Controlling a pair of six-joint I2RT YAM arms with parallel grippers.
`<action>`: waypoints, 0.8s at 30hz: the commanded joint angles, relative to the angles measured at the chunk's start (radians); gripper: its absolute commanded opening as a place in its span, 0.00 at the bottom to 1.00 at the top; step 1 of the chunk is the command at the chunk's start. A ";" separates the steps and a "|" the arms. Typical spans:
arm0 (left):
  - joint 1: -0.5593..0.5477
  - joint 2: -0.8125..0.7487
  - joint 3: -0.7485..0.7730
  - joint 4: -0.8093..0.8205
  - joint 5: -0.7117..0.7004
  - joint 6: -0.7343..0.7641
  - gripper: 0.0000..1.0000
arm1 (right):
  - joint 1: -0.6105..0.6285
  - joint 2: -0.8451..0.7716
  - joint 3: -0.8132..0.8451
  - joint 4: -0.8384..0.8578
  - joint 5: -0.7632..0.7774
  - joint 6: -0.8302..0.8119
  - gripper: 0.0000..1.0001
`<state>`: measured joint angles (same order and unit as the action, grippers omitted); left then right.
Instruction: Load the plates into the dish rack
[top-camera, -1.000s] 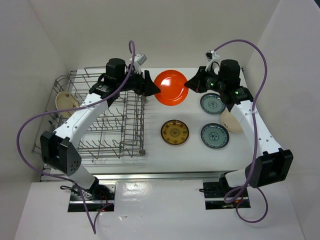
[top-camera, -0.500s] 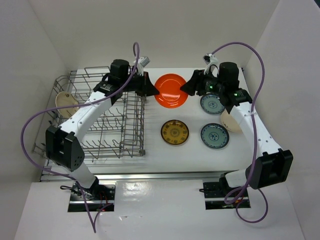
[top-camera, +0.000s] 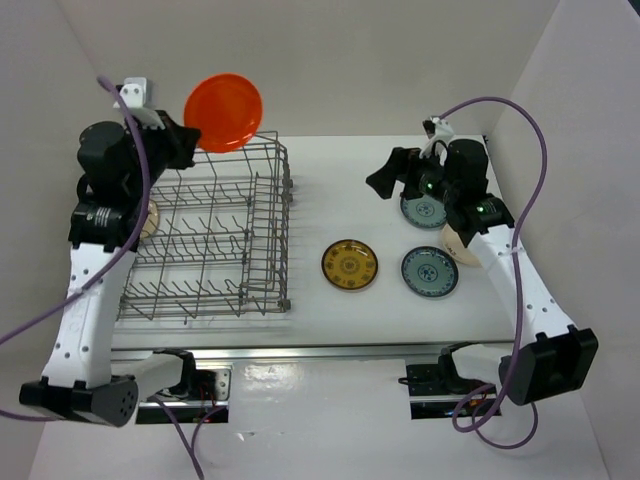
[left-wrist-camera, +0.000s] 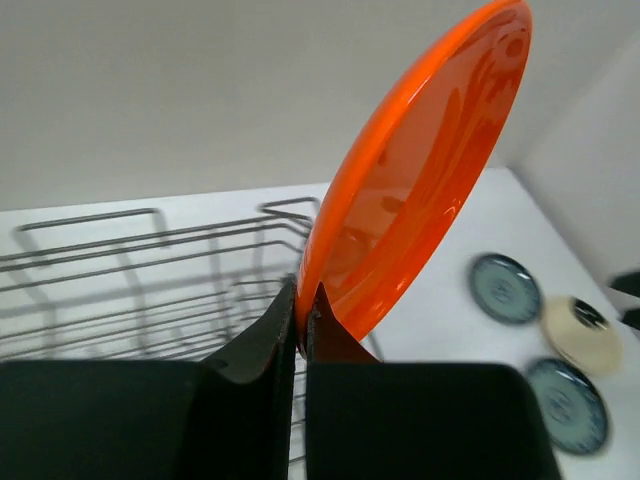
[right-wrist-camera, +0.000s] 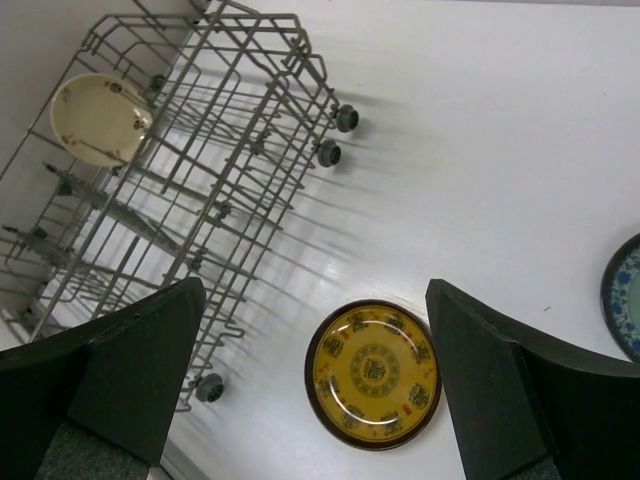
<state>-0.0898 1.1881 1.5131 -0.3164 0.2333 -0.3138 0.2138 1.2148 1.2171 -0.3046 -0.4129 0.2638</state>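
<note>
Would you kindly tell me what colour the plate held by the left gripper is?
Plain bright orange plate; clearest in the left wrist view.

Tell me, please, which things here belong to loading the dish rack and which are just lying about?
Job in hand: orange plate, gripped by the left pincer; dish rack; cream plate at the rack's left end; brown-and-yellow plate; near teal plate; far teal plate.
Lying about: nothing for certain; the cream dish beside the teal plates may be another plate.
</note>
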 joint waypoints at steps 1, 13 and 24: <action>0.027 -0.031 -0.054 -0.114 -0.305 0.073 0.00 | 0.007 0.034 -0.021 0.045 0.078 0.006 1.00; 0.295 -0.084 -0.323 -0.046 -0.560 0.199 0.00 | 0.007 0.268 0.055 0.024 0.098 0.006 1.00; 0.466 0.025 -0.320 0.088 -0.448 0.376 0.00 | 0.007 0.310 0.036 0.022 0.168 -0.003 1.00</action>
<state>0.3622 1.1851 1.1561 -0.3328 -0.2668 -0.0319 0.2138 1.5059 1.2247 -0.3035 -0.2775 0.2680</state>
